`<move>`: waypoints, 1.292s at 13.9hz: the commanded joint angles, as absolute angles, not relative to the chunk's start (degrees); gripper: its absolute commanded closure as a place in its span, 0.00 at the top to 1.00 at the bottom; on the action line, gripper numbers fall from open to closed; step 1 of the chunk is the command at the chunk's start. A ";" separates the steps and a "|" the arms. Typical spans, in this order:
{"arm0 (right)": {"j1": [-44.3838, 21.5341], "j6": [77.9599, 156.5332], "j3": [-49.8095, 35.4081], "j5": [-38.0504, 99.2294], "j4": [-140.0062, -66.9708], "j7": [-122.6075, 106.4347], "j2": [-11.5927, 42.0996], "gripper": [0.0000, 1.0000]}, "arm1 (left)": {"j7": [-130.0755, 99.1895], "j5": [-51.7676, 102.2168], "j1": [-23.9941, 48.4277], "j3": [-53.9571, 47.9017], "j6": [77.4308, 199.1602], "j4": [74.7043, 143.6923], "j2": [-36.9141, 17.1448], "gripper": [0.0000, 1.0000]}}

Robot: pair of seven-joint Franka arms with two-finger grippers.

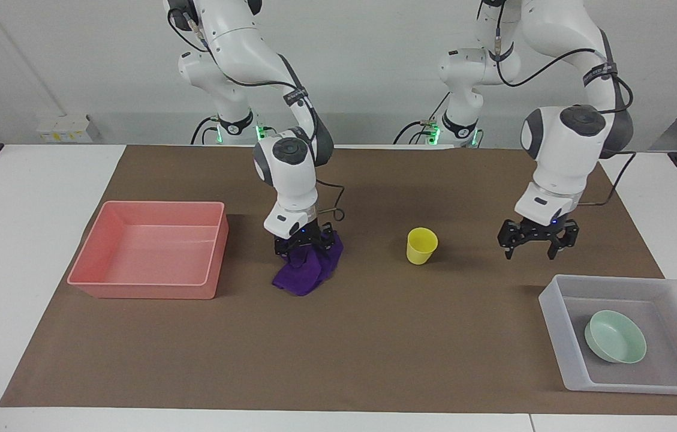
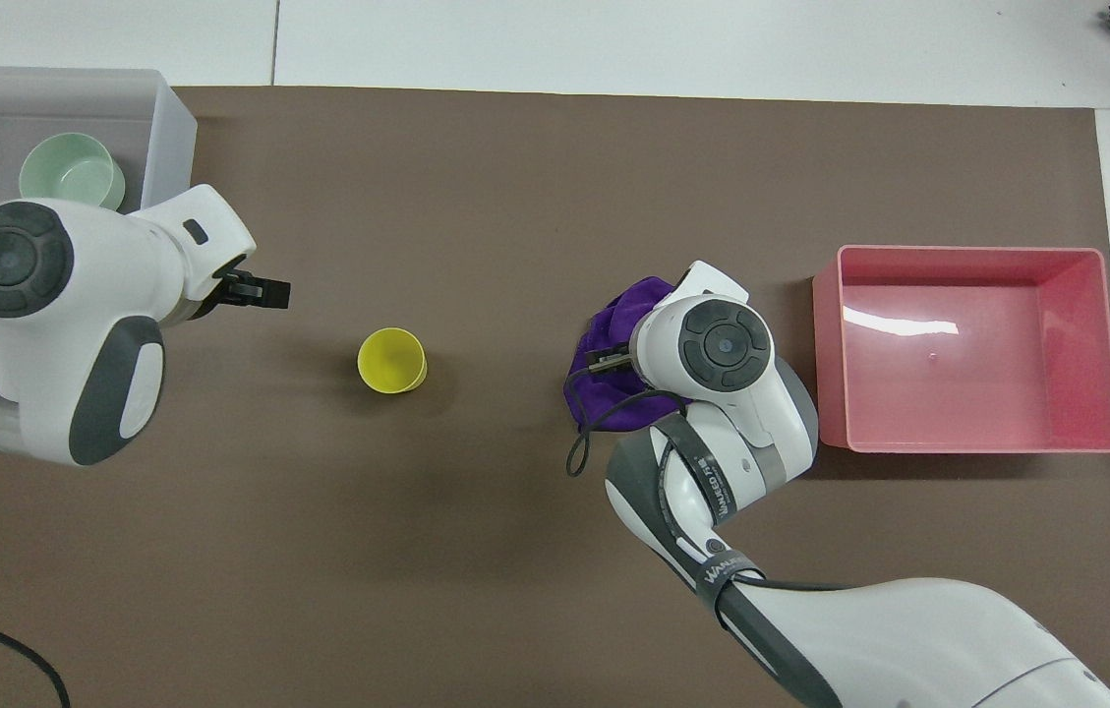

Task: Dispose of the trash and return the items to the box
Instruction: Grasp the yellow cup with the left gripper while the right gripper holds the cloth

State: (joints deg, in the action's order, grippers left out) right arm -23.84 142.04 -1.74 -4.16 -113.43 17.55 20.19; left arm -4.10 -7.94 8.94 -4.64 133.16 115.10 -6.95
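The purple cloth, the trash (image 1: 305, 273) (image 2: 616, 320), lies bunched on the brown mat beside the pink bin. My right gripper (image 1: 304, 245) is pressed down into its top, open, with a finger on each side of the upper folds; in the overhead view its wrist hides it. The yellow cup (image 1: 421, 246) (image 2: 391, 361) stands upright at mid-table. My left gripper (image 1: 529, 254) (image 2: 262, 292) hangs open and empty over the mat between the cup and the box (image 1: 554, 324) (image 2: 171, 128). The mint-green bowl (image 1: 614, 336) (image 2: 71, 172) sits in the box.
A pink rectangular bin (image 1: 140, 291) (image 2: 972, 349) with nothing in it stands at the right arm's end of the table, close to the cloth. The brown mat (image 1: 374, 348) covers most of the white table.
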 commanded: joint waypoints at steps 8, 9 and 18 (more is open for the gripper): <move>-23.91 138.54 -1.58 -5.27 -112.95 21.45 17.59 0.00 | -9.93 -9.14 17.14 -3.78 142.99 124.89 -4.92 1.00; -23.82 136.08 -1.58 -5.19 -112.07 21.53 16.53 0.00 | -10.54 -9.14 17.23 -3.78 144.13 124.89 -5.53 1.00; -23.73 118.51 -1.58 -4.22 -103.20 28.03 7.48 0.00 | -15.91 -9.14 19.51 -3.69 148.27 125.86 -9.05 0.00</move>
State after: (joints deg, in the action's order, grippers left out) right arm -23.79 123.54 -1.56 -4.15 -106.70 25.96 8.79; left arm -14.38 -7.94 18.80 -4.48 147.46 124.53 -9.95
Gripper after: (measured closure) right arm 0.965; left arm 0.467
